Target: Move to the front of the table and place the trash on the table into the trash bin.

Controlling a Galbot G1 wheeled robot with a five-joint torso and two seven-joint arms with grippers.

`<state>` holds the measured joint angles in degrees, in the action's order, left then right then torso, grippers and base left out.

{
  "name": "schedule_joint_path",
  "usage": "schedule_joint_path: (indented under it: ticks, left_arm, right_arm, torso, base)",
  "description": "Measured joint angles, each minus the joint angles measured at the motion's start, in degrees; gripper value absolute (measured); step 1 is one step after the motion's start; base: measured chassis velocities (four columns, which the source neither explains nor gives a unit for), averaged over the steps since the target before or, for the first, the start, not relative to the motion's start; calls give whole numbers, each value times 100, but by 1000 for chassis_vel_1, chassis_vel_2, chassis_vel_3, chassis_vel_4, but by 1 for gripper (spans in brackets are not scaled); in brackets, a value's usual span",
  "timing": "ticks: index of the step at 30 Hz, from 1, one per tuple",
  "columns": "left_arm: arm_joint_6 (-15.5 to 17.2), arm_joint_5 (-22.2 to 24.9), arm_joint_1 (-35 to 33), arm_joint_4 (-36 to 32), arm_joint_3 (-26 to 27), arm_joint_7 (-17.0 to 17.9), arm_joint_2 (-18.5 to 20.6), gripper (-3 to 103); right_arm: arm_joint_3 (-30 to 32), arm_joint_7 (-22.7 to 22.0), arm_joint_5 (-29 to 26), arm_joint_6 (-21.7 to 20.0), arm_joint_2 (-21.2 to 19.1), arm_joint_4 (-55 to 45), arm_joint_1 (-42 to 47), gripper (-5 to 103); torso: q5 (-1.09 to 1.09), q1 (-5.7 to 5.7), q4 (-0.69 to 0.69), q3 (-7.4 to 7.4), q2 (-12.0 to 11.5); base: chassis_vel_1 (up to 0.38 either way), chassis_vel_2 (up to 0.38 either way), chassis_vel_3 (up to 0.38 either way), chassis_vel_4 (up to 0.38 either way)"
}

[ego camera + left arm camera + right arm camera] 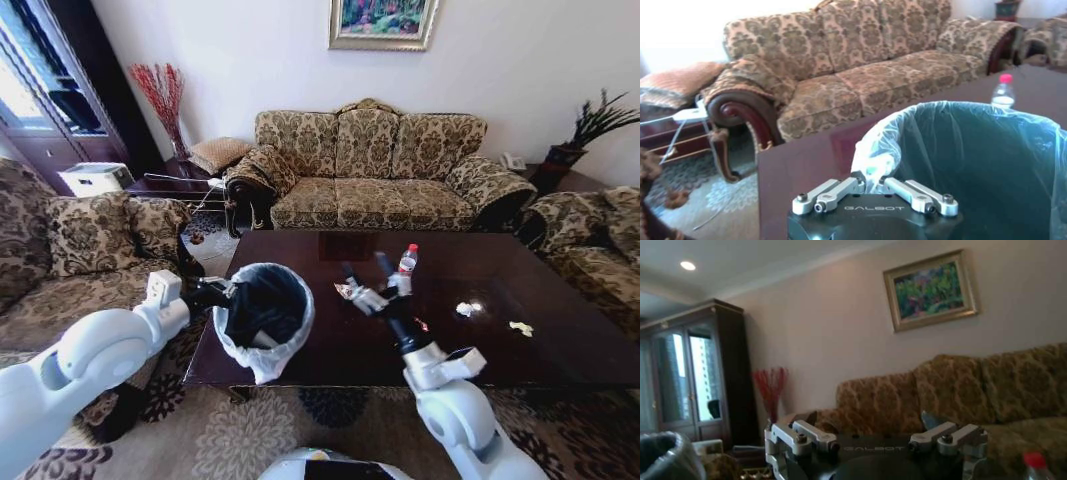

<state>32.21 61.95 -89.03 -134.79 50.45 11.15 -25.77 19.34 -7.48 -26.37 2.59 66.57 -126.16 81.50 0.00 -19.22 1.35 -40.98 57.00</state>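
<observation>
Translucent bag-lined round trash bin [265, 310]

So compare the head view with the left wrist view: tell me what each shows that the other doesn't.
Head view alone: the right pincer, open above the table, the white crumpled paper, the yellowish scrap, and the framed painting.

Left wrist view alone: a close look at the left pincer shut on the bag at the rim of the trash bin.

Both: the bin, the bottle, the table and the sofa.
</observation>
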Motion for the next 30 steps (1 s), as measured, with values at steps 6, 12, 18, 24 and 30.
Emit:
schedule_joint_path:
  ticks: [6,12,18,24,30]
  left_arm:
    - [-61,-109,-25,-10,-3,20,-186,2]
    - [-88,-90,4,-17,-13,2,-159,2]
    - [-101,-74,8,-12,-46,-11,-145,2]
    - [-106,-54,1,-51,-51,-18,-119,2]
    - [-99,-49,-37,-73,-23,-11,3,2]
  right_arm:
    - [-182,-98,-119,-301,232,735,-142,100]
    - [-272,-71,-36,-314,389,1404,-529,100]
    - [-411,147,197,-249,490,2266,-972,100]
    - [-612,592,490,-38,769,3541,-1724,100]
    - [-893,1009,664,124,1126,4405,-2274,100]
  torso:
    - [-2,0,0,0,0]
    - [-1,0,-1,0,0]
    - [-1,0,-2,0,0]
    - [7,-1,-4,-1,0]
    - [-7,-1,2,-1,0]
  base:
    - [0,0,0,0]
    - [-37,-31,41,37]
    - [-147,-163,159,144]
    - [-136,-137,100,96]
    - [10,5,-1,-2]
